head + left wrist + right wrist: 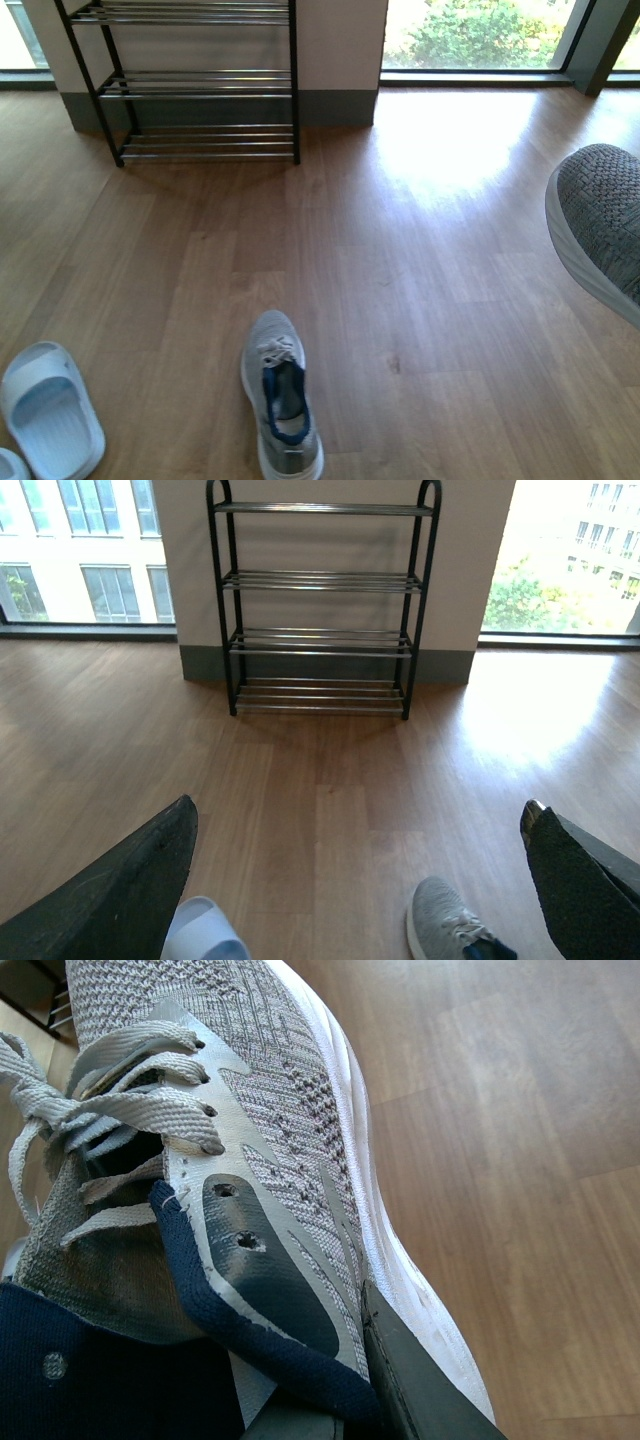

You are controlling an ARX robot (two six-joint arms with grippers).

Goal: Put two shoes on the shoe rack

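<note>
Closest, a grey knit lace-up sneaker with white sole [290, 1110] sits pinched at its navy collar in my right claw [350, 1380], raised at the right: light, soft, likely to sag. A black-framed chrome-rod shoe rack [200, 90] stands far left. My left claw [355, 825] gapes wide, holding nothing.

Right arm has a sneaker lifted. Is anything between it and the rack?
Nothing visible. Bare floor runs from the held sneaker to the rack. The other sneaker and a slide lie nearer the robot, off that path.
</note>
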